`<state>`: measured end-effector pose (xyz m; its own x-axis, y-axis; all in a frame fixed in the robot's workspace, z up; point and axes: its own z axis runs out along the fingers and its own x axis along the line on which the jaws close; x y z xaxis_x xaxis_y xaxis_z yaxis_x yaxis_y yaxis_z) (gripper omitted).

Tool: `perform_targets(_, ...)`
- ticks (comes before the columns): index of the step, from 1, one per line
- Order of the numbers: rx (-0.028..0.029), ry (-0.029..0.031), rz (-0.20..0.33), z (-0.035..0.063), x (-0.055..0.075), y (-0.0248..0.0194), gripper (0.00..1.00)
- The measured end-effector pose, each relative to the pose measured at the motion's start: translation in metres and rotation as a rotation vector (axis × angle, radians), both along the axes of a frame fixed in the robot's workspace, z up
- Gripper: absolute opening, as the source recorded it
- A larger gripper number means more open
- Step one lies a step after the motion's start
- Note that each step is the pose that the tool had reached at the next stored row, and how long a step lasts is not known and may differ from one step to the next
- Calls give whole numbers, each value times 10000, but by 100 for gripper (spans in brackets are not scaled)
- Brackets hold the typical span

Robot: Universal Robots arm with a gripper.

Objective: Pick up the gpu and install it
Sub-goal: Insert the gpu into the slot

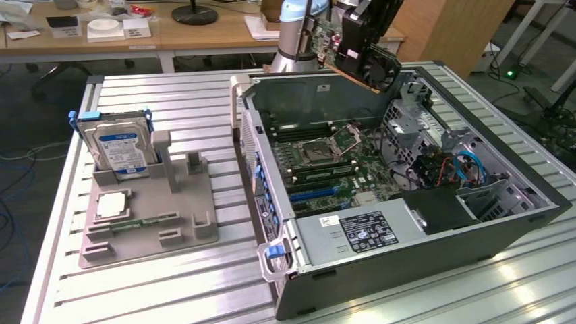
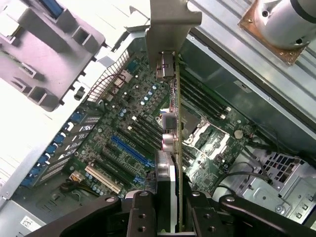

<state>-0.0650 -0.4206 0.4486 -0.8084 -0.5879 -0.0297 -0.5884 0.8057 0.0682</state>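
Fig.: gpu [image 1: 365, 59] held over open pc case [image 1: 405, 260], not yet seated.
Jaws: clenched on the gpu. The gripper [image 2: 168, 219] pinches the card near its middle, one finger per face.
Gpu pos.: aloft over the case's far corner in the ext. view. It touches nothing but the gripper and is well clear of the motherboard [image 1: 333, 169].
Long axis: in the wrist view we see the card edge-on, running from the jaws out to its silver bracket [image 2: 170, 29]. In the ext. view it hangs tilted, fan shroud twd. that view's right.
Key relation: expansion slots lie below the card. We judge the blue slot [image 2: 131, 150] to be just beside the card's edge line, not squarely under it.
Hidden: the card's connector edge in the wrist view. The gripper's upper part is cut off in the ext. view. Height over the slots is hard to make out.
Also: hard drive [image 1: 121, 152] in gray fixture [image 1: 153, 216], well apart at the ext. view's left.
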Motion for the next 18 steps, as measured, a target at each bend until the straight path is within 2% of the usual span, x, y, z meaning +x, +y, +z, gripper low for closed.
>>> perform_targets(18, 27, -1, 1562, 0, 0, 0, 28)
